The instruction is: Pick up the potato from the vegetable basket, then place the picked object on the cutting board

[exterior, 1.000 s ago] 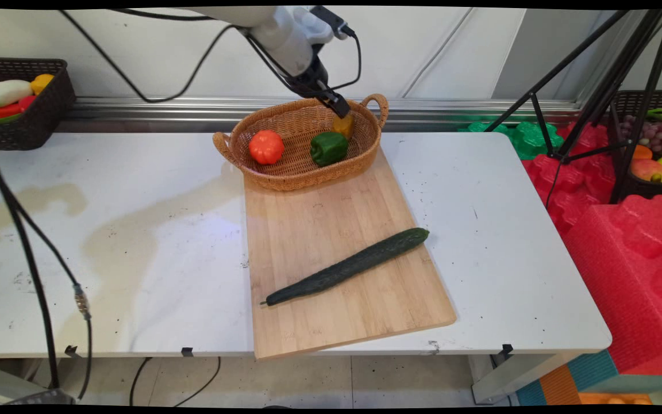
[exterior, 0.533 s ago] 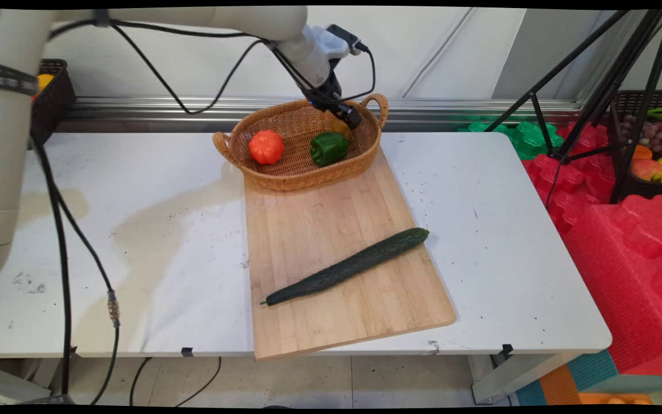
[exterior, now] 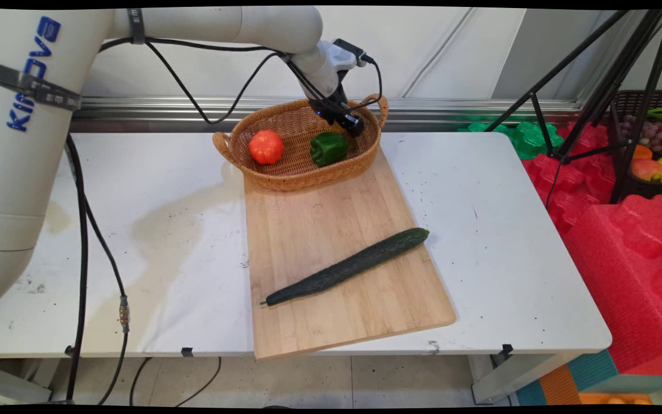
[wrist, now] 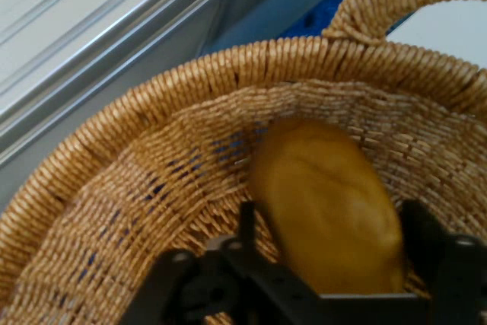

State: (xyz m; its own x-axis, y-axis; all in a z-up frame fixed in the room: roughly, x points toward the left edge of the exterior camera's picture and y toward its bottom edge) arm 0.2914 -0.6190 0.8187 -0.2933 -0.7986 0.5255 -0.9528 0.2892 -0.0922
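My black gripper (exterior: 355, 125) reaches down into the right end of a woven wicker basket (exterior: 285, 175). In the hand view the gripper (wrist: 332, 217) is closing. Its two fingers (wrist: 248, 218) straddle a rounded yellow vegetable (wrist: 327, 195) that lies against the basket wall (wrist: 152, 150). The right finger is close against the vegetable and the left one stands slightly off it. A green pepper (exterior: 328, 148) lies just left of the gripper, and an orange-red pepper (exterior: 266, 146) sits further left in the basket.
The basket rests on the far end of a wooden cutting board (exterior: 337, 270). A long dark cucumber (exterior: 349, 265) lies slantwise on the board. Red foam blocks (exterior: 624, 253), a tripod (exterior: 589, 86) and a crate of fruit (exterior: 655, 149) stand to the right of the table (exterior: 509, 230).
The gripper has come down and slightly to the right into the basket, so that it now hides the yellow vegetable in the main view. The other vegetables have not moved.
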